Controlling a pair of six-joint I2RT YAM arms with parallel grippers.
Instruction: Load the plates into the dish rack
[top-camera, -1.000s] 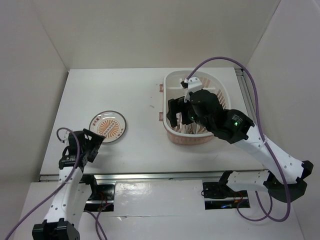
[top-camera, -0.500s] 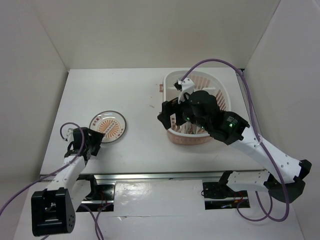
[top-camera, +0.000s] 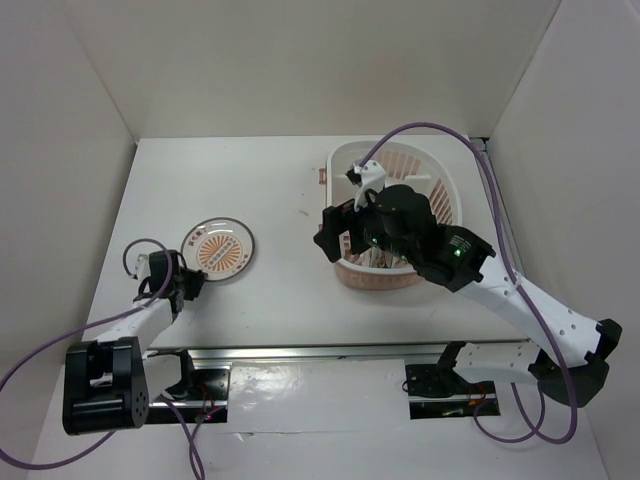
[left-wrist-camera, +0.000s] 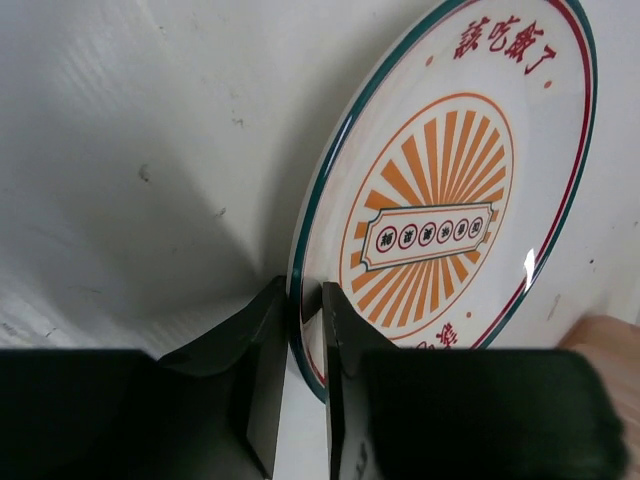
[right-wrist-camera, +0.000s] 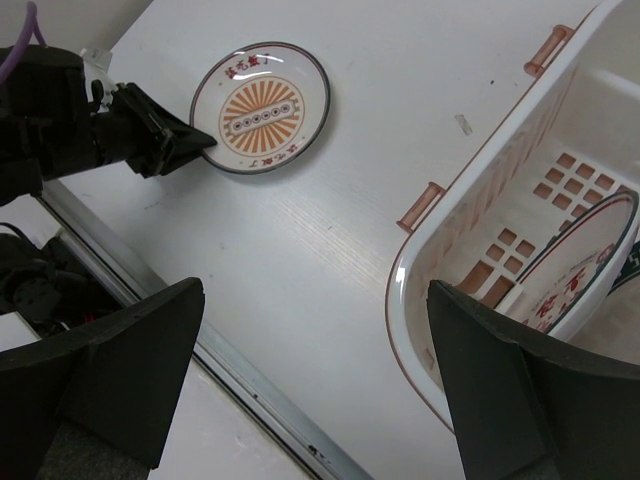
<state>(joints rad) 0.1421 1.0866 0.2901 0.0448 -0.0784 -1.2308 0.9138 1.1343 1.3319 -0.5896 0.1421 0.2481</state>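
The orange sunburst plate (top-camera: 222, 250) lies on the left part of the white tabletop (top-camera: 280, 190), well apart from the dish rack (right-wrist-camera: 455, 220). The left hand (left-wrist-camera: 308, 330) is low at the plate's near side. Its two fingers stand one on each side of the rim and are still closing on it, with a small gap left. From this close view it is hard to tell whether the plate is flat or a little lifted. The right hand (right-wrist-camera: 315, 300) hangs above the near-left rim of the rack with its fingers wide apart. In its own view both fingers are blurred and cut off at the bottom. Inside the rack a second plate (right-wrist-camera: 585, 255), white with red marks and a dark rim, leans on its edge. The right finger and the frame border cut it, so only a part shows. In the top view the right arm (top-camera: 520, 295) covers most of the rack's inside, so I cannot tell how many plates are there.
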